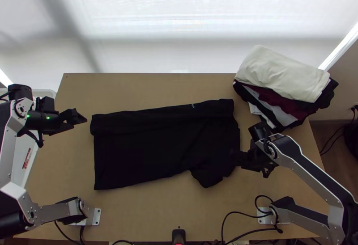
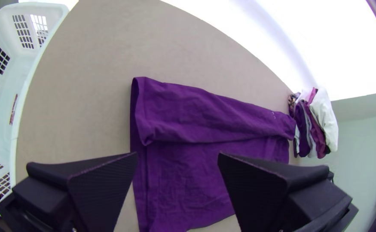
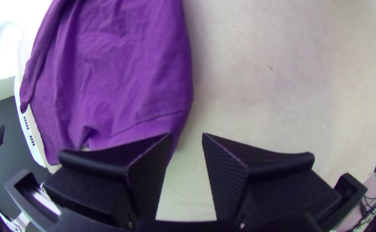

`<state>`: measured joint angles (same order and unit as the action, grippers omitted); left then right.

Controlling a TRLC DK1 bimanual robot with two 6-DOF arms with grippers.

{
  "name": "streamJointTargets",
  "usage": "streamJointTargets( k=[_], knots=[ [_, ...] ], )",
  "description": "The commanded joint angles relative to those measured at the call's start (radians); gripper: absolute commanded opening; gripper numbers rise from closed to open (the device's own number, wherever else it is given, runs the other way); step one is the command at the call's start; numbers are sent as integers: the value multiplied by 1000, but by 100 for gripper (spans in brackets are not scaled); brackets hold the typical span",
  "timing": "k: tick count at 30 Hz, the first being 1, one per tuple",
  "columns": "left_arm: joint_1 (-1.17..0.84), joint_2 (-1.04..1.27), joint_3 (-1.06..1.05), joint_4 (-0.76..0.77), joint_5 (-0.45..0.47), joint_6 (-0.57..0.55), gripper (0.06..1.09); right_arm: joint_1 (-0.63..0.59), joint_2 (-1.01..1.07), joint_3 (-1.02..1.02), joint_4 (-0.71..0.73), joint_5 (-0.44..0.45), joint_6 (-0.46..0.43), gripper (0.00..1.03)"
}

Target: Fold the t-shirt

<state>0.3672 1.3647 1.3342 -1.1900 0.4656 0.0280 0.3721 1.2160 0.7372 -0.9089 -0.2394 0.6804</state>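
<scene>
Well, from the top, pale lettering (image 1: 193,106) marks the folded-over strip of the dark t-shirt (image 1: 156,142), lying on the table (image 1: 156,209). My bent left arm (image 1: 18,193) holds its gripper (image 1: 79,116) just beside one end; my bent right arm (image 1: 315,175) angles inward, its gripper (image 1: 236,156) over the sleeve end.

In my left wrist view, red print (image 2: 13,109) marks the white basket (image 2: 26,92); my fingers (image 2: 104,184) stand wide apart, empty.

In my right wrist view, my fingers (image 3: 149,176) stand apart at the cloth's edge; contact I can't tell.
</scene>
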Motion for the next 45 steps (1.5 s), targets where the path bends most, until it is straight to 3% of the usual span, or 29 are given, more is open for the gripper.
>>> streamJointTargets(
  k=[1, 2, 4, 22, 24, 27, 28, 30, 35, 38, 45],
  knots=[
    [-16, -39, 14, -48, -19, 41, 96, 4, 30, -27, 24, -20, -5, 49],
    [-17, -49, 6, -59, -25, 58, 96, 4, 37, -25, 28, -28, -5, 58],
    [-20, -72, -6, -77, -30, 85, 96, 5, 48, -21, 33, -34, -7, 63],
    [-40, -153, -9, -154, -54, 122, 96, 53, 169, -10, 154, -44, 5, 62],
    [-40, -159, -7, -160, -56, 124, 96, 56, 168, -9, 159, -44, 4, 47],
    [-42, -162, -4, -194, -58, 139, 96, 56, 154, -9, 174, -44, 2, 10],
    [-48, -167, -7, -209, -64, 148, 96, 54, 146, -9, 177, -44, 1, 6],
    [-83, -190, -36, -223, -114, 191, 96, 56, 137, -5, 176, -44, 1, 5],
    [-244, -223, -147, -307, -363, 297, 97, 51, 112, 16, 176, -44, 7, 3],
    [-298, -271, -202, -321, -384, 354, 96, 44, 109, 31, 176, -44, 11, 3],
    [-439, -268, -329, -365, -478, 354, 96, 37, 126, 67, 177, -44, 15, 3]
  ],
)
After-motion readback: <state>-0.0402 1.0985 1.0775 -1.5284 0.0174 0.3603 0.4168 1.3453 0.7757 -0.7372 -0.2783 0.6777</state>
